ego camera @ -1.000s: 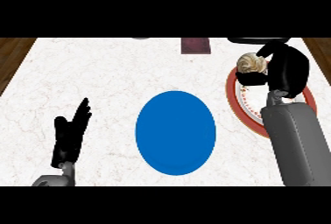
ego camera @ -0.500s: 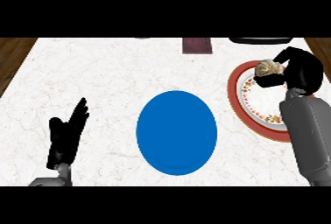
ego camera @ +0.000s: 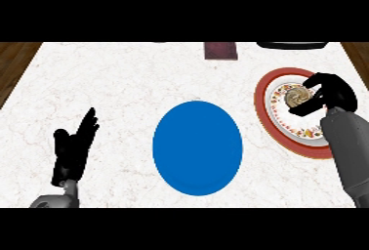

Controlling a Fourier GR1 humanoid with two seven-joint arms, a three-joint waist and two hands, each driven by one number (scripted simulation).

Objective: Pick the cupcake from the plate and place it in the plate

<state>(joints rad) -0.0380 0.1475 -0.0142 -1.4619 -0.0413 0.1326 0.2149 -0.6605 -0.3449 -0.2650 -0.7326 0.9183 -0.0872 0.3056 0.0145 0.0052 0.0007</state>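
The cupcake [ego camera: 295,96], pale and swirled on top, is over the inner part of the red-rimmed patterned plate [ego camera: 268,114] at the right. My right hand [ego camera: 333,93] reaches in from the right, and its fingers and thumb curl round the cupcake's right side. I cannot tell whether the cupcake rests on the plate or hangs just above it. A plain blue plate [ego camera: 197,147] lies in the middle of the counter, with nothing on it. My left hand [ego camera: 71,152] rests open at the lower left, fingers pointing up, well away from both plates.
A dark maroon block [ego camera: 220,50] sits at the counter's far edge, and a black object [ego camera: 292,45] lies to its right. The white marble top [ego camera: 122,88] stretches between the plates. Wood floor shows at the upper corners.
My right hand and the cupcake have shifted from the patterned plate's upper left rim towards its middle and nearer to me. The left hand and both plates have stayed put.
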